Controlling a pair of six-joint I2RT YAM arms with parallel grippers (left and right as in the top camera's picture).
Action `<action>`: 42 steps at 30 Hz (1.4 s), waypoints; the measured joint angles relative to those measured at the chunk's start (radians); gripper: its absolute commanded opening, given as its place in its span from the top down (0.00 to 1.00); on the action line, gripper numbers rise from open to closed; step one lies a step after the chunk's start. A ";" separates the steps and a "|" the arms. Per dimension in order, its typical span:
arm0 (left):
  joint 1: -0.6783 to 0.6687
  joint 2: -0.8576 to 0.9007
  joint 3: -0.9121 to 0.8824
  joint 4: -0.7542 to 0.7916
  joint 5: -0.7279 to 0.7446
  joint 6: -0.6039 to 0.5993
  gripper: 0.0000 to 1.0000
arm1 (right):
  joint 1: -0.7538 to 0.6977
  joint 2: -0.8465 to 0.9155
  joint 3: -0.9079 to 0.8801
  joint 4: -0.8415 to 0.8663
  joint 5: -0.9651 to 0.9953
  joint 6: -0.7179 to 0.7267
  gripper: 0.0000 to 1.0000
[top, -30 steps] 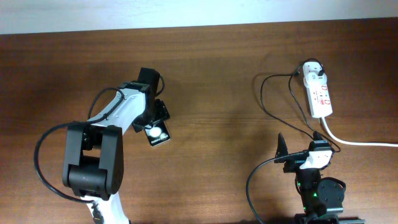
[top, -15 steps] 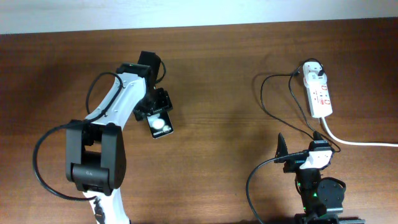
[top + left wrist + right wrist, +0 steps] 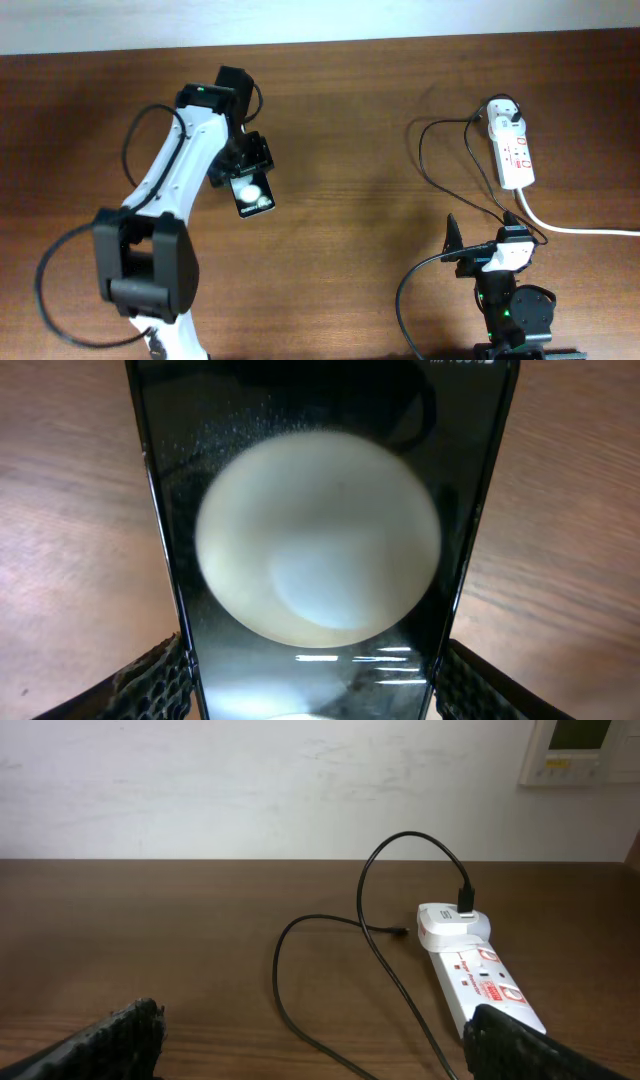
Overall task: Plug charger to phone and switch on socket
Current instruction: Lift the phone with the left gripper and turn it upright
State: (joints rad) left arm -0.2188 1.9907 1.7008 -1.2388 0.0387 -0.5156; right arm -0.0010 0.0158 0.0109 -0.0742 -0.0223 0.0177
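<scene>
My left wrist view shows just the phone (image 3: 320, 540), pinched between the pads of the left gripper (image 3: 315, 685) — overhead puts both left of centre. The right gripper (image 3: 315, 1055) stands wide open, empty — the socket (image 3: 480, 982) and charger (image 3: 372, 920) lie ahead of it, untouched.

The right gripper (image 3: 312, 1025) hangs low over the brown table (image 3: 150, 920), its 2 fingers (image 3: 120, 1040) spread wide with nothing between them. Ahead on the right lies the white socket (image 3: 487, 982), red marks on its face, with the white adapter (image 3: 452, 923) of the charger (image 3: 362, 888) seated at its far end. The black cable arches up from the adapter and loops down across the wood, and its small plug (image 3: 399, 931) rests on the table just left of the adapter.
</scene>
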 measured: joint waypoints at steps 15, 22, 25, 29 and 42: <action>0.000 -0.671 0.017 -0.299 0.143 -0.001 0.32 | 0.000 0.000 0.000 0.000 0.000 0.000 0.01; -0.001 -0.645 -0.183 -0.134 0.435 -0.001 0.36 | 0.000 0.000 0.000 0.000 0.000 0.002 0.01; -0.002 -0.525 -0.201 -0.079 0.569 0.042 0.36 | 0.000 0.000 0.000 0.000 0.000 0.001 0.01; -0.002 -0.306 -0.208 -0.046 0.655 0.115 0.36 | 0.000 0.000 0.000 0.000 0.000 0.000 0.01; -0.002 -0.049 -0.210 0.051 1.202 0.021 0.36 | 0.000 0.000 0.000 0.000 0.000 0.000 0.01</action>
State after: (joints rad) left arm -0.2207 1.9419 1.4910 -1.1873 1.2411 -0.4950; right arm -0.0010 0.0158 0.0109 -0.0742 -0.0223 0.0181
